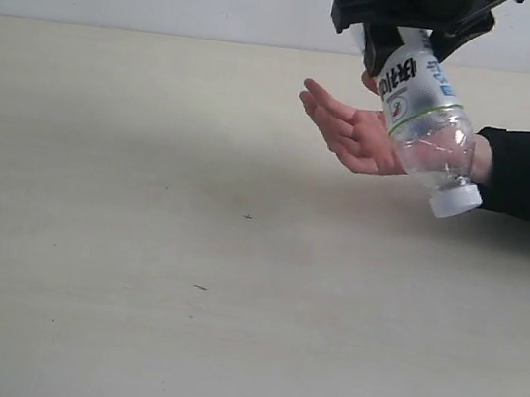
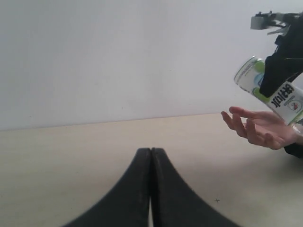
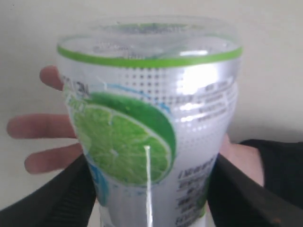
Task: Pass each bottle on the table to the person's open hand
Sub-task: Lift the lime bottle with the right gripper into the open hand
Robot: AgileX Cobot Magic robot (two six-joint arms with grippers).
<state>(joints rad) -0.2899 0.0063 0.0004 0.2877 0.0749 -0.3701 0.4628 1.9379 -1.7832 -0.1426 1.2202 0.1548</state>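
My right pincer [image 1: 407, 48] grips the likely light, slick, crushable bottle [image 1: 427, 113] near its base, cap [image 1: 455, 199] pointing five o'clock over the hand [image 1: 355, 132].

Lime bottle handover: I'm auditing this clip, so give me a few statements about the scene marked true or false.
1. The right pincer holds the lime bottle tilted, cap end lowest. True.
2. The bottle's cap is black. False: it is white.
3. The left pincer is shut and holds nothing. True.
4. The person's open hand lies flat on the table. False: it is raised above the table, palm up.
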